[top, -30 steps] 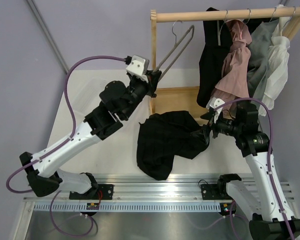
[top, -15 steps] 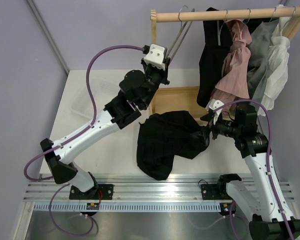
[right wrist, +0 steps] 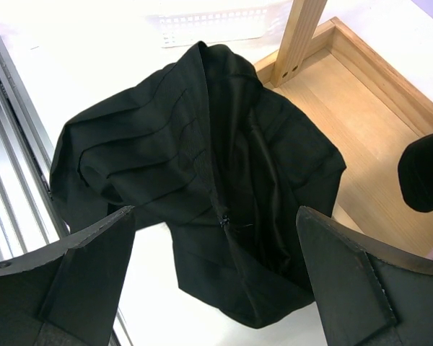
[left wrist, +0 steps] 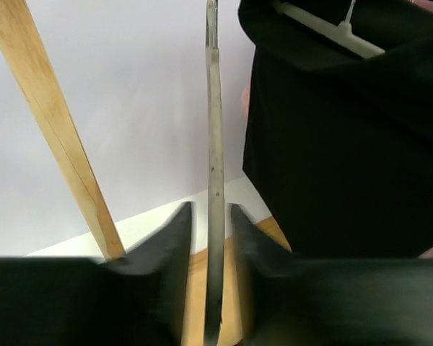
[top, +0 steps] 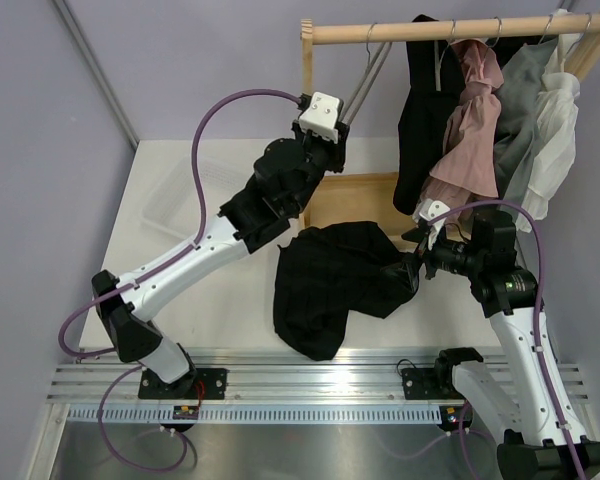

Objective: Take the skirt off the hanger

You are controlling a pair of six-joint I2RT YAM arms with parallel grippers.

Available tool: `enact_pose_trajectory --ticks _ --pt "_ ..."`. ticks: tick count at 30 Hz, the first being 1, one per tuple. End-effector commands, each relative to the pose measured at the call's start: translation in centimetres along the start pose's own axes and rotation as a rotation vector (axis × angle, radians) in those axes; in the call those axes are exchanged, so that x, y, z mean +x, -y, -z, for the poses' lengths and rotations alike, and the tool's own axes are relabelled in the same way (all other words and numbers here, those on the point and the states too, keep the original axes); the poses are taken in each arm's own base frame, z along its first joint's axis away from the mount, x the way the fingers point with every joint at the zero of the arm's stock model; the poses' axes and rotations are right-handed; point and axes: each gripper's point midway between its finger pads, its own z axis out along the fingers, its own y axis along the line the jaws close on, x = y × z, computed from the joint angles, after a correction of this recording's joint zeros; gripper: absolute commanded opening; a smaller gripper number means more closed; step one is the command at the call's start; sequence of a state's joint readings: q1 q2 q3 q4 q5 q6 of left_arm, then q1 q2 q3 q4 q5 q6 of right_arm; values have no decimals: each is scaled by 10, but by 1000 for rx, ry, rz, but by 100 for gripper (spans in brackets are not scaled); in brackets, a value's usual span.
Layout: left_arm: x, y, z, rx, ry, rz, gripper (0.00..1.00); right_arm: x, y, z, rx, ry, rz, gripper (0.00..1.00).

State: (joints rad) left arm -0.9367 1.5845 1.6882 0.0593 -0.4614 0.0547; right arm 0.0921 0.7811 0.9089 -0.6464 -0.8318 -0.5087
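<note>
Here, hanger between slightly parted left fingers; skirt below wide-spread right fingers.

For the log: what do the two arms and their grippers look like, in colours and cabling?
Both the left arm and the right arm have white links and black joint housings. A purple cable loops along each. The left wrist carries a white camera box. The left gripper and right gripper have plain black, wedge-shaped fingers.

Grey hanger edge-on between jaws, seemingly slight gaps either side; wooden post left, black garment right.
</note>
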Motion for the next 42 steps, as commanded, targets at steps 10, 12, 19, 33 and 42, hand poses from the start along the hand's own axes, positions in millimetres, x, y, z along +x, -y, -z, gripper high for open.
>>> enact_pose_trajectory --ticks 10,12,19,33,42 --pt "-37 7 46 161 89 114 99 -5 1 0 -12 24 58 100" --pt "-29 3 63 183 76 108 99 -5 -2 1 -23 25 72 99" --pt "63 -19 126 196 -180 92 99 0 -13 2 -85 22 109 99" --pt "281 -45 180 58 -779 227 99 2 -14 3 -89 17 126 100" --pt "338 -33 167 165 -872 288 99 3 -14 3 -89 12 128 100"
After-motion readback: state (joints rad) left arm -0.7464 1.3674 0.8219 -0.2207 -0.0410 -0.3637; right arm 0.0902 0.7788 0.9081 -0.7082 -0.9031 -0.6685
